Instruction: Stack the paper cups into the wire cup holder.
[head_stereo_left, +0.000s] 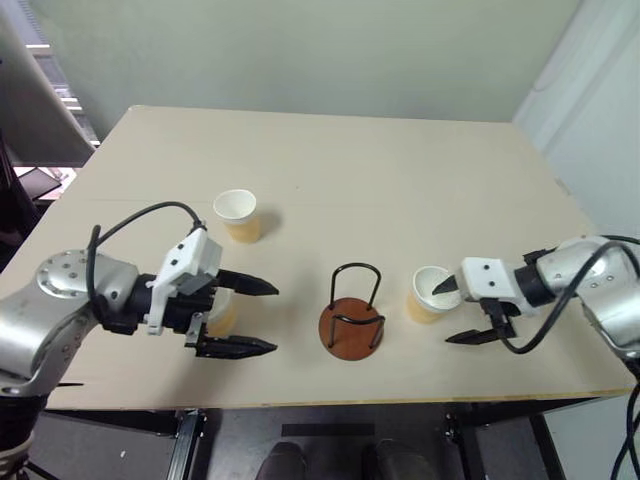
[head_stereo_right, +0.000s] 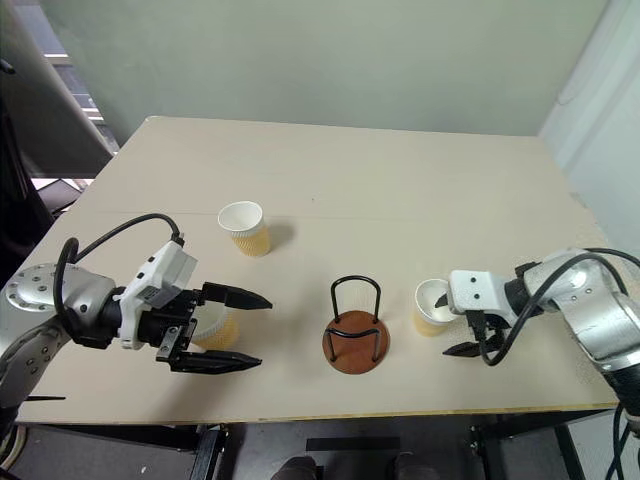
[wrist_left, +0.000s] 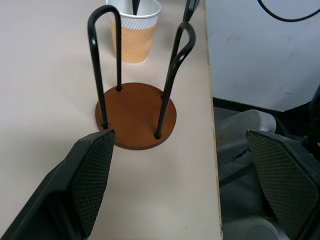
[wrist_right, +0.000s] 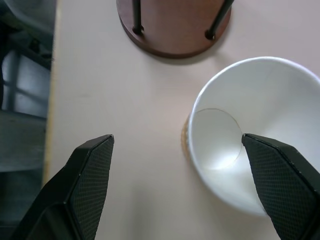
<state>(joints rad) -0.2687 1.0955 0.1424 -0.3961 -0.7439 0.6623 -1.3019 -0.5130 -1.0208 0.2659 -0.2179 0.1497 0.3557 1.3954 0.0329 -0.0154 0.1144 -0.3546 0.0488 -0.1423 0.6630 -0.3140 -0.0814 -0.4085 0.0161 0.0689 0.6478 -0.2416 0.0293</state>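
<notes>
Right hand (head_stereo_left: 464, 312) spread wide, one finger inside an upright cup (head_stereo_left: 430, 293); left hand (head_stereo_left: 254, 316) gaping, holder (head_stereo_left: 352, 318) upright ahead.

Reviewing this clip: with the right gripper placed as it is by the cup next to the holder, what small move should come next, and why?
Probably close the right gripper on the paper cup. Its fingers stand open, one inside the cup's mouth and one outside the wall nearest the table's front edge, so the wall sits between them. The cup stands upright on the table, and the holder looks empty.
</notes>
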